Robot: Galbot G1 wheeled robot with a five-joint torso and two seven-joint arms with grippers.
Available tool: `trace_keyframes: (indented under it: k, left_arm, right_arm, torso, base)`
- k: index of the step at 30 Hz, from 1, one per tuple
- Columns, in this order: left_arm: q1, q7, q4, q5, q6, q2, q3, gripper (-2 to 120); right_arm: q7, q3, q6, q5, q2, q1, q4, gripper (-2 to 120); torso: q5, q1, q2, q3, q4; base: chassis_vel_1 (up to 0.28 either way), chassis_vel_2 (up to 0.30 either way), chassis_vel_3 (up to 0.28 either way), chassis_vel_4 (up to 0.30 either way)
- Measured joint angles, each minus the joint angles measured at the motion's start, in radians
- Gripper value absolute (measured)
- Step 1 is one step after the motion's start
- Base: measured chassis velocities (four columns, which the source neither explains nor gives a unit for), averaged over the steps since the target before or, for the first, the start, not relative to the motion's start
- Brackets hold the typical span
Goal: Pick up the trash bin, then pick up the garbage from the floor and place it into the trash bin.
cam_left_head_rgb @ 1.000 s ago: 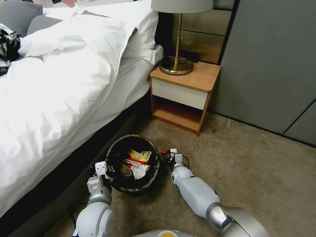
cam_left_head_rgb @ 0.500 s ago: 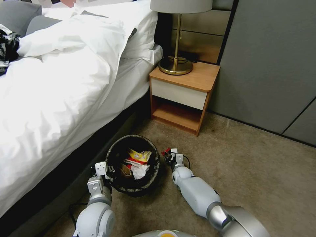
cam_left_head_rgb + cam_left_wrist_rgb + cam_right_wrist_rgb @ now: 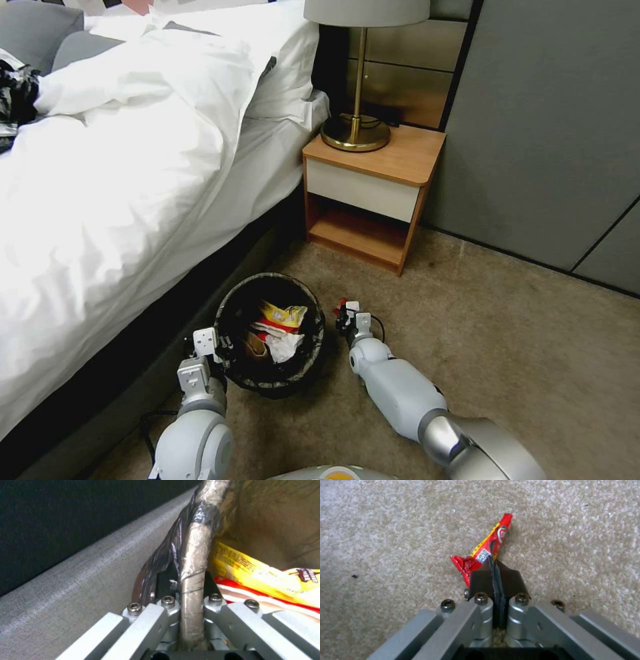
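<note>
Beige carpet beside a white-sheeted bed, a wooden nightstand with a brass lamp against grey wall panels. My right pincer, just beside the trash bin and low over the carpet, is clamped on a red wrapper, long and narrow, its length slanting across my fingertips from near left to far right. My left pincer grips the bin's bag-wrapped rim; yellow and red wrappers lie inside.
</note>
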Motion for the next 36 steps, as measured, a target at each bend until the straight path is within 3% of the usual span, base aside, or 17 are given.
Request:
trace_keyframes:
  k: [20,30,32,33,35,36]
  left_arm:
    - [0.005,0.000,-0.003,-0.004,-0.001,0.008,0.000,0]
    - [-0.002,0.001,-0.002,-0.021,0.001,0.028,-0.004,0]
    - [-0.002,0.001,-0.001,-0.022,0.002,0.030,-0.004,0]
    - [-0.002,0.001,-0.001,-0.022,0.002,0.030,-0.004,0]
    - [-0.003,0.004,0.001,-0.023,0.004,0.033,0.001,0]
    - [-0.003,0.004,0.001,-0.023,0.004,0.033,0.001,0]
  right_arm:
    - [0.026,0.001,0.071,-0.031,0.000,-0.016,0.044,0]
    - [0.047,-0.013,0.153,-0.191,-0.007,-0.173,0.395,0]
    - [0.035,-0.010,0.195,-0.255,-0.063,-0.252,0.564,0]
    - [0.035,-0.010,0.195,-0.255,-0.063,-0.252,0.564,0]
    - [-0.006,-0.005,0.236,-0.293,-0.123,-0.313,0.746,0]
    - [-0.006,-0.005,0.236,-0.293,-0.123,-0.313,0.746,0]
  torso:
    - [-0.0007,0.000,0.000,0.000,-0.0003]
    - [0.0003,0.000,0.000,0.000,-0.0001]
    - [-0.0006,0.000,0.000,0.000,-0.0002]
    - [-0.0006,0.000,0.000,0.000,-0.0002]
    - [-0.0006,0.000,0.000,0.000,-0.0005]
    - [-0.0006,0.000,0.000,0.000,-0.0005]
  base:
    - [0.000,0.000,0.000,0.000]
    - [0.000,0.000,0.000,0.000]
    - [0.000,0.000,0.000,0.000]
    - [0.000,0.000,0.000,0.000]
    - [0.000,0.000,0.000,0.000]
    - [0.000,0.000,0.000,0.000]
